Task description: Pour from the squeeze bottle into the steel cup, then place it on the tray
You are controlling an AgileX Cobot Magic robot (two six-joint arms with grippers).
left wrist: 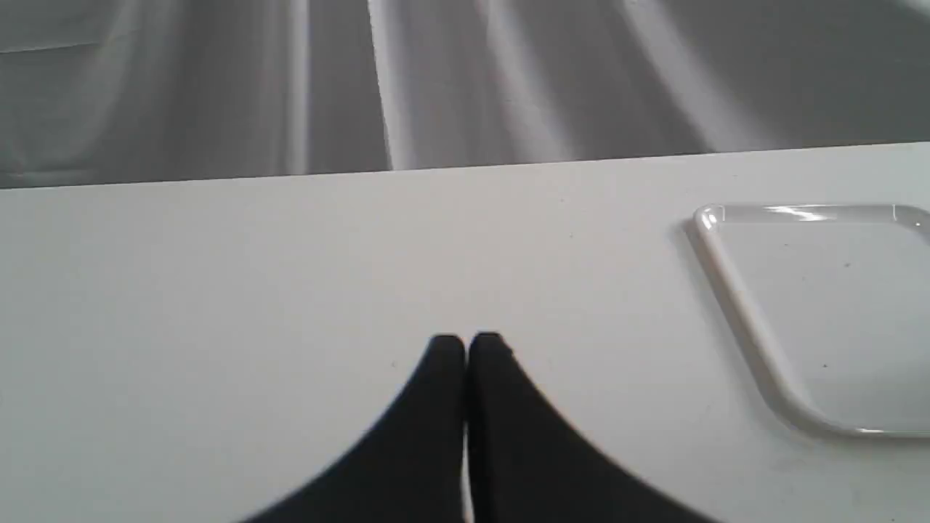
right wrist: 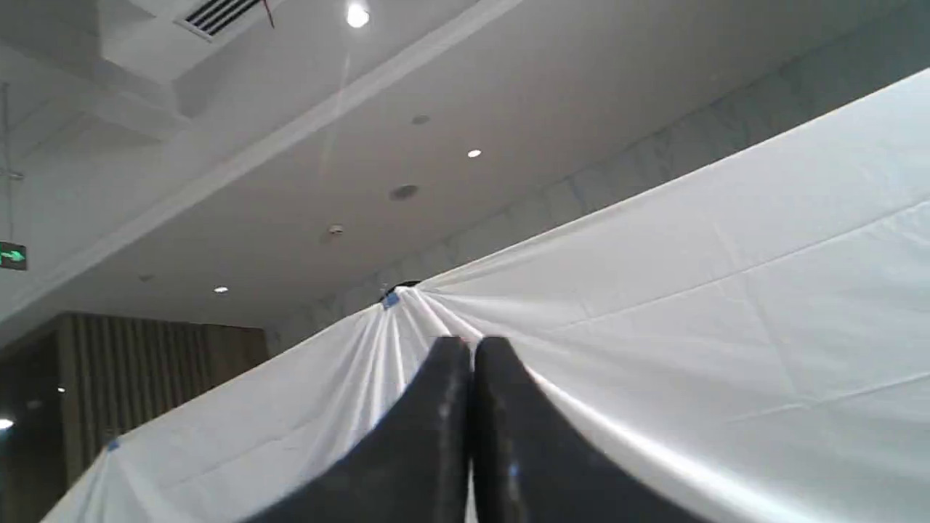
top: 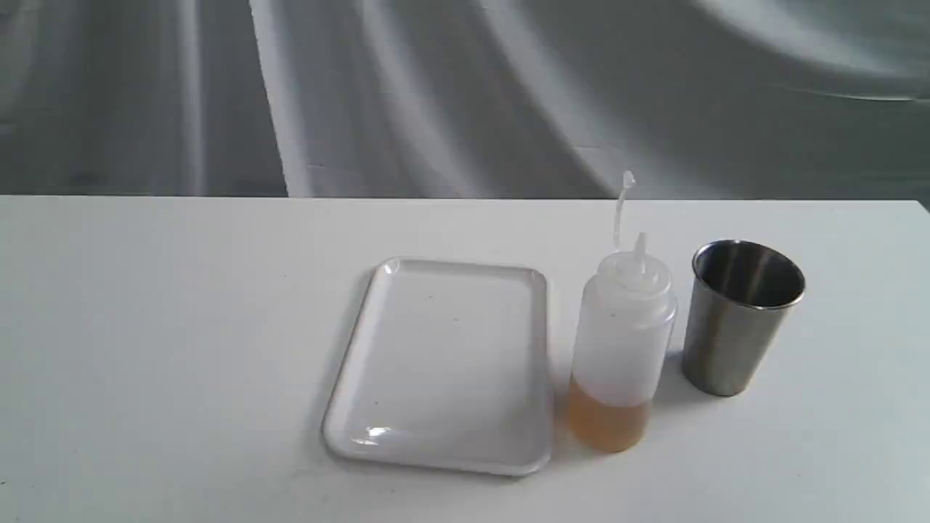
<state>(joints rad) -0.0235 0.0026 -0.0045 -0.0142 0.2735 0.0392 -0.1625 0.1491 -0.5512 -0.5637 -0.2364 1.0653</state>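
Left gripper [left wrist: 465, 345] is closed, empty, low over the table [left wrist: 218, 276]. Right gripper [right wrist: 471, 347] is closed too, empty, aimed at a ceiling. The bottle [top: 621, 341] stands upright between tray [top: 443, 363] and cup [top: 741, 319]. A green sign [right wrist: 12, 256] shows an arrow.

white desk [top: 145, 363], grey-white draped cloth backdrop [top: 465, 94] in soft folds
right wrist view: white ceiling [right wrist: 305, 167] with lit recessed spotlights [right wrist: 357, 14], air vent [right wrist: 218, 11], green exit sign [right wrist: 12, 256], dark slatted wood wall [right wrist: 145, 363] beyond the cloth
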